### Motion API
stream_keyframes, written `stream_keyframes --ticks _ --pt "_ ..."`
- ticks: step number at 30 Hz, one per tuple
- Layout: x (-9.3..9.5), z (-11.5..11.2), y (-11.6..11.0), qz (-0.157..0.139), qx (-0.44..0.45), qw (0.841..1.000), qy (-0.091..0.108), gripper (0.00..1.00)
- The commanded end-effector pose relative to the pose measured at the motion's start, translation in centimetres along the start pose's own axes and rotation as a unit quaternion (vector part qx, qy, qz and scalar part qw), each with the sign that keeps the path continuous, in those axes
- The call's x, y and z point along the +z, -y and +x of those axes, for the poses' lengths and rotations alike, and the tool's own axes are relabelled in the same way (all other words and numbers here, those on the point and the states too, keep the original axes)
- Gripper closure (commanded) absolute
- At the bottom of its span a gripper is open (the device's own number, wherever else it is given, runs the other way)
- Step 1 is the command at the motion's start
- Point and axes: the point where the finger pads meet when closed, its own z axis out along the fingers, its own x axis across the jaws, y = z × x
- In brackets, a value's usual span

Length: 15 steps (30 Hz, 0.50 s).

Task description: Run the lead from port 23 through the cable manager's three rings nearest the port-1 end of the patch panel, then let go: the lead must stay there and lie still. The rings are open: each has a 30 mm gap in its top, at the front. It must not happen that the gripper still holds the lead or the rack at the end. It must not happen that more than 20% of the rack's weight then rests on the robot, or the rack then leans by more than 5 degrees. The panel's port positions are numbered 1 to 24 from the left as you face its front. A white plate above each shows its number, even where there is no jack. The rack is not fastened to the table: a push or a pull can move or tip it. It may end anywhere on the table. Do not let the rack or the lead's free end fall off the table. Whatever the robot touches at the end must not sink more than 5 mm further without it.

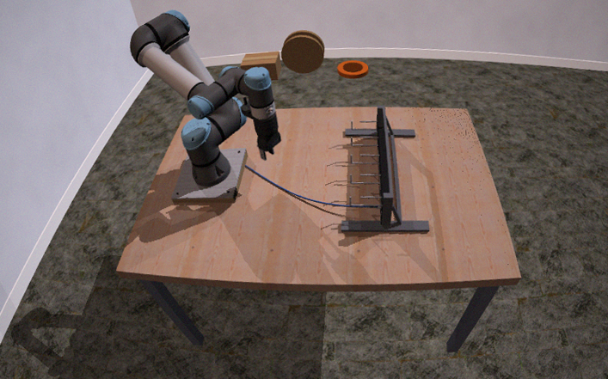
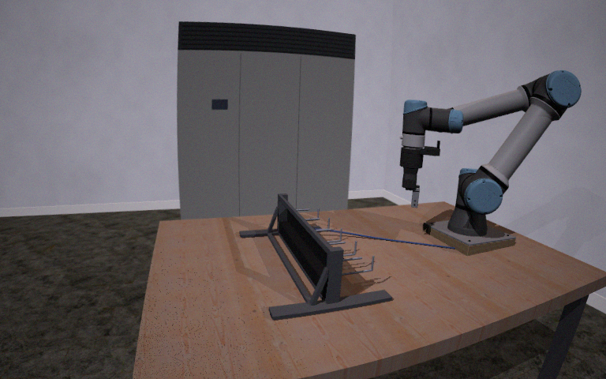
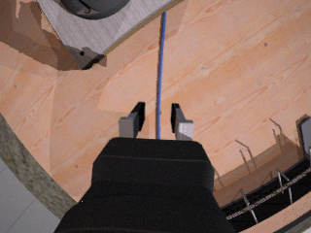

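A dark rack (image 1: 385, 173) (image 2: 308, 249) (image 3: 272, 202) stands on the wooden table (image 1: 294, 255) (image 2: 214, 313), with a row of thin open rings (image 1: 359, 162) (image 2: 353, 249) along its front. A blue lead (image 1: 290, 194) (image 2: 393, 240) (image 3: 161, 58) runs from the panel's near end in the top view across the table. Its free end lies by the arm's base plate (image 1: 207, 189) (image 2: 473, 243) (image 3: 139, 10). My gripper (image 1: 266, 154) (image 2: 415, 201) (image 3: 157, 111) is open and empty. It hangs above the lead near the base. In the wrist view the lead on the table shows between the fingers.
The arm's base stands at the table's left edge in the top view. On the floor beyond the table are a brown box (image 1: 260, 63), a round disc (image 1: 302, 51) and an orange ring (image 1: 352, 69). A grey cabinet (image 2: 265, 120) stands behind the table.
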Motion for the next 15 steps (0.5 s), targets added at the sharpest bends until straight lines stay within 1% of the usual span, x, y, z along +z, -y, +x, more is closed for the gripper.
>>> stream_keyframes --ticks 1,5,7,15 --pt "1.5 0.0 0.0 0.000 0.000 1.000 0.000 0.33" --pt "3.2 0.0 0.0 0.000 0.000 1.000 0.000 0.33" --pt "3.2 0.0 0.0 0.000 0.000 1.000 0.000 0.33" --pt "6.7 -0.1 0.0 0.000 0.000 1.000 0.000 0.33"
